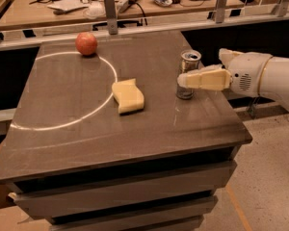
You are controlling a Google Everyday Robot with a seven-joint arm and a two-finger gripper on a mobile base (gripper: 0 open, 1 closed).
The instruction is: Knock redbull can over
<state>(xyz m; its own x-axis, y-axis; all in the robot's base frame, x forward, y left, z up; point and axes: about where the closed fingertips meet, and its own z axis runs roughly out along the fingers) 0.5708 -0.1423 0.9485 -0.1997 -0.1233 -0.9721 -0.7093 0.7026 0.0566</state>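
Note:
The redbull can (188, 64) stands upright near the right edge of the dark table (77, 129). It is silver with a shiny top. My gripper (201, 67) reaches in from the right at can height. It is open. Its near cream finger (204, 79) lies across the front of the can's middle and hides part of it. The far finger (226, 56) is behind and to the right of the can. I cannot tell whether the near finger touches the can.
A yellow sponge (128, 96) lies mid-table, left of the can. A red apple (86, 43) sits at the back left on a white painted arc (62, 124). A metal rail (111, 30) and a cluttered desk lie behind. The table's right edge is close to the can.

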